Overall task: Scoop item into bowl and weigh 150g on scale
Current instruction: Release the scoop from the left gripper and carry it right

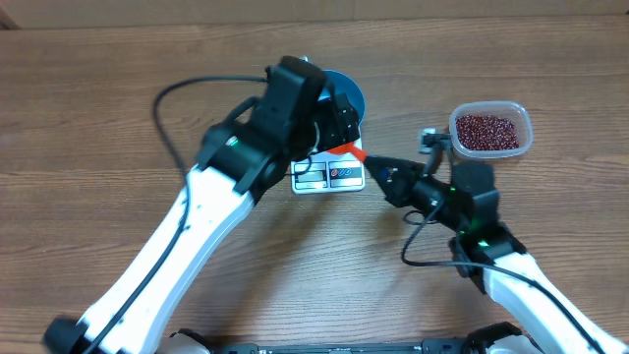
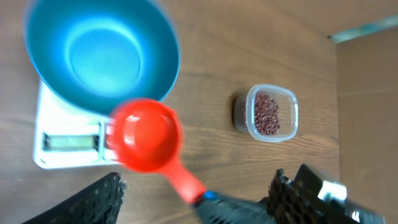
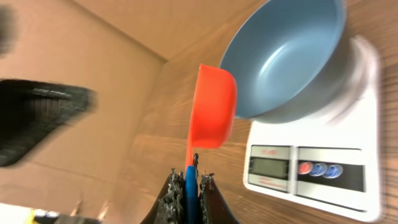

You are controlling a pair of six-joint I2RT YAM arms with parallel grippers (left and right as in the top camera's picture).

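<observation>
The blue bowl (image 2: 102,53) stands empty on the white scale (image 2: 62,143). My right gripper (image 3: 191,180) is shut on the blue handle of an orange-red scoop (image 3: 213,112). The empty scoop is held beside the bowl (image 3: 286,56), over the scale's (image 3: 311,168) display edge. My left gripper (image 2: 198,179) hangs open above them, its fingers (image 2: 99,196) wide apart and holding nothing. The red-brown beans (image 1: 488,130) lie in a clear tub at the right. In the overhead view the left arm hides most of the bowl (image 1: 350,93) and the scale (image 1: 329,177).
The clear plastic tub (image 2: 292,115) sits on the wooden table to the right of the scale, close behind my right arm (image 1: 462,197). A cable (image 1: 182,93) loops from my left arm above the table. A cardboard wall (image 2: 367,106) stands past the tub.
</observation>
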